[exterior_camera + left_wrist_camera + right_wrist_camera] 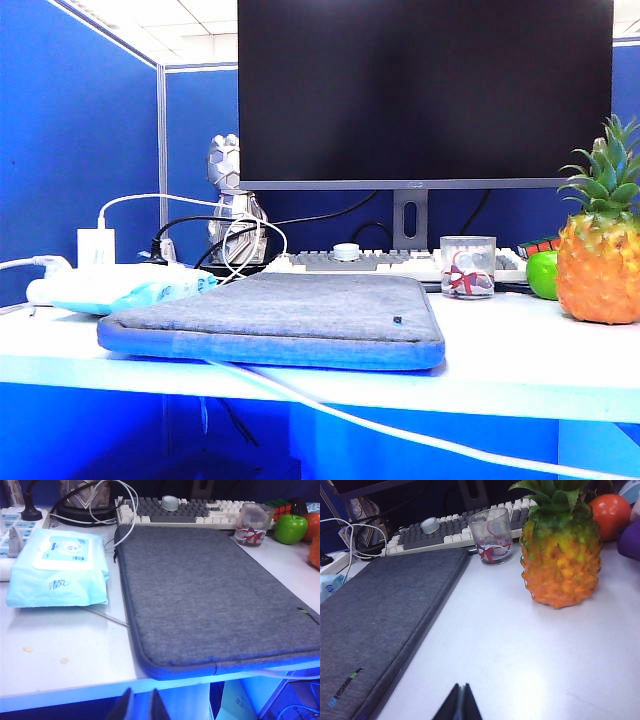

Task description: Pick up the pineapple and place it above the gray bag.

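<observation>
2 hands are kept back at the desk's near edge, nothing gripped: the left hand (139, 707) with fingers nearly together before the gray bag (210, 597), the right hand (460, 705) pressed shut facing the pineapple (560, 555). Farther off, the pineapple stands upright on the desk (520, 650), apart from the flat bag, so its top is left free for placing.

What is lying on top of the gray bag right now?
Nothing rests on the gray bag; its whole top is bare. The pineapple stands upright on the table beside it, apart. What lies under the bag is covered.
</observation>
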